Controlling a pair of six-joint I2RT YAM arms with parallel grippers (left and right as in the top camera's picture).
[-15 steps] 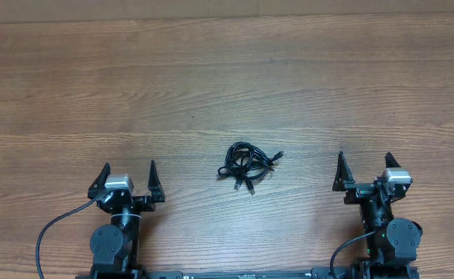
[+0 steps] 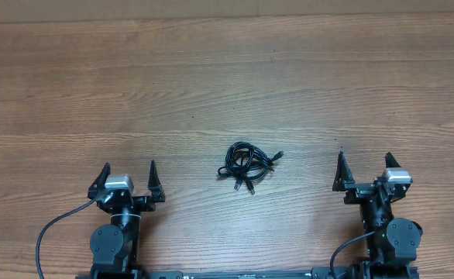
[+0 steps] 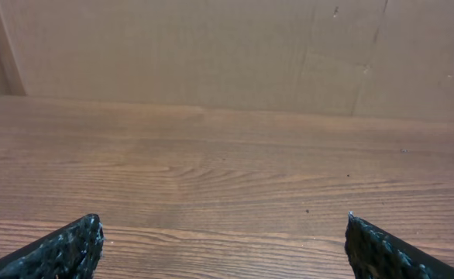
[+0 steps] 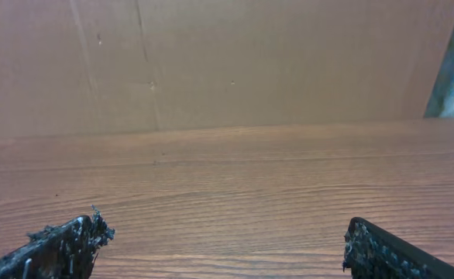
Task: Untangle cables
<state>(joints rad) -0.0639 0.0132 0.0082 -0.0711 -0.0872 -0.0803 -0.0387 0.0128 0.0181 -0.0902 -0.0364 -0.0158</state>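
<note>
Here, the left gripper (image 2: 128,165) has its two fingers spread wide, with nothing between them. In the left wrist view the dark fingertips (image 3: 68,246) stand at the two lower corners, and only bare wood is seen in the gap. The right gripper (image 2: 363,155) is spread wide in the same way and holds nothing. In the right wrist view its fingertips (image 4: 64,242) look rough and a little frayed at the edge, and again only wood lies between them. Both grippers sit near the front edge of the table (image 2: 211,70), the left one at the left side and the right one at the right side, and both point toward the far side. Near the base of each arm a thick black wire (image 2: 45,236) curves down toward the front edge. The cables (image 2: 247,163) lie as one small tangled bundle on the wood, about in the middle between the two grippers and about level with their fingertips. They are well apart from both grippers, and neither one touches them. The cords make some loose loops lying over each other, and a few short ends with small plugs stick out, one to the right and others toward the front. How many cords are in the bundle I cannot tell. Behind the table stands a plain brown wall (image 3: 211,54) that looks like cardboard.
</note>
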